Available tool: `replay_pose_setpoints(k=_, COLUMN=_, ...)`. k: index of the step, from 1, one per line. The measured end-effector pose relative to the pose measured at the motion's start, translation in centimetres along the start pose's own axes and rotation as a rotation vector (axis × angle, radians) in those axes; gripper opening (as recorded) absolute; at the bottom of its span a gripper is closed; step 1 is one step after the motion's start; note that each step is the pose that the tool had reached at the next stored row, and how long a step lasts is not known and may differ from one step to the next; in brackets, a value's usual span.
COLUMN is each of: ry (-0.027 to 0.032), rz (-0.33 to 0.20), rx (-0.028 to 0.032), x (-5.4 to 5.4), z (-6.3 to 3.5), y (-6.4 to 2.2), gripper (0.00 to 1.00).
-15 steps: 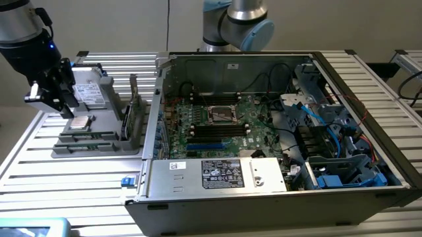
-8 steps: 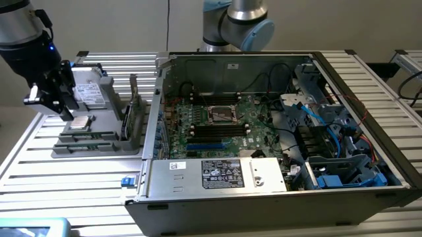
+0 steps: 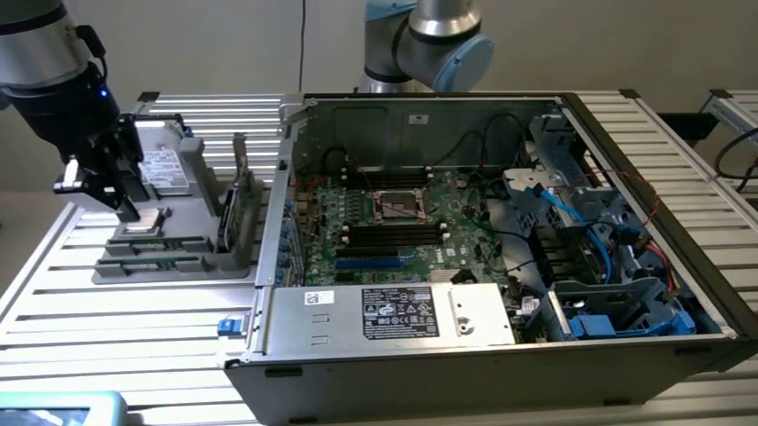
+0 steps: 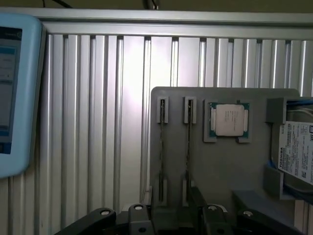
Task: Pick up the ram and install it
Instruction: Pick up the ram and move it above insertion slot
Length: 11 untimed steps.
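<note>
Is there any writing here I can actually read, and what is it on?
"TOSHIBA", sideways, probably: drive label.
Too blurred to read: chip, power supply label, case sticker, blue-framed screen.

Ram [image 4: 162,147], second ram [image 4: 188,147], processor chip [image 4: 229,120], grey holder [image 4: 230,169]
</note>
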<state>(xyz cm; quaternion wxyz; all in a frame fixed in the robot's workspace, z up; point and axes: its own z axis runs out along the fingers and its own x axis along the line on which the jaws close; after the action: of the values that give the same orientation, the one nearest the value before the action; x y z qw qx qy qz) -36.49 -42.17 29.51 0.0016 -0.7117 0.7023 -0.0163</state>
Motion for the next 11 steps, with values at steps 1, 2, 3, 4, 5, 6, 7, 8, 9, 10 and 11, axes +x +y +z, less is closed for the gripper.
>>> replay_pose_setpoints(k=1, ry=0.0006, rz=0.002, rx=-0.001, x=0.0, z=0.1, y=-0.03, gripper=0.42)
replay_pose_setpoints(k=2, ry=0.0009, rz=0.005, rx=-0.0021, x=0.0, z=0.25, y=-0.02, gripper=0.42)
replay_pose_setpoints(k=3, ry=0.0009, rz=0.008, rx=-0.0025, x=0.0, z=0.42, y=-0.02, gripper=0.42)
replay_pose_setpoints(k=4, ry=0.001, rz=0.012, rx=-0.0027, x=0.0, z=0.62, y=-0.02, gripper=0.42)
replay_pose_setpoints(k=5, ry=0.001, rz=0.015, rx=-0.0028, x=0.0, z=0.8, y=-0.02, gripper=0.42)
replay_pose_setpoints(k=6, ry=0.0011, rz=0.019, rx=-0.0029, x=0.0, z=0.98, y=-0.01, gripper=0.42)
replay_pose_setpoints(k=7, ry=0.0012, rz=0.023, rx=-0.0031, x=0.0, z=1.15, y=0.0, gripper=0.42)
replay_pose_setpoints(k=8, ry=0.0014, rz=0.026, rx=-0.0036, x=0.0, z=1.33, y=0.02, gripper=0.42)
replay_pose_setpoints(k=9, ry=0.0014, rz=0.029, rx=-0.004, x=0.0, z=1.51, y=0.04, gripper=0.42)
replay_pose_setpoints(k=10, ry=0.0014, rz=0.032, rx=-0.0048, x=0.0, z=1.69, y=0.08, gripper=0.42)
replay_pose_setpoints(k=11, ry=0.0015, rz=0.033, rx=-0.0067, x=0.0, z=1.83, y=0.11, gripper=0.42)
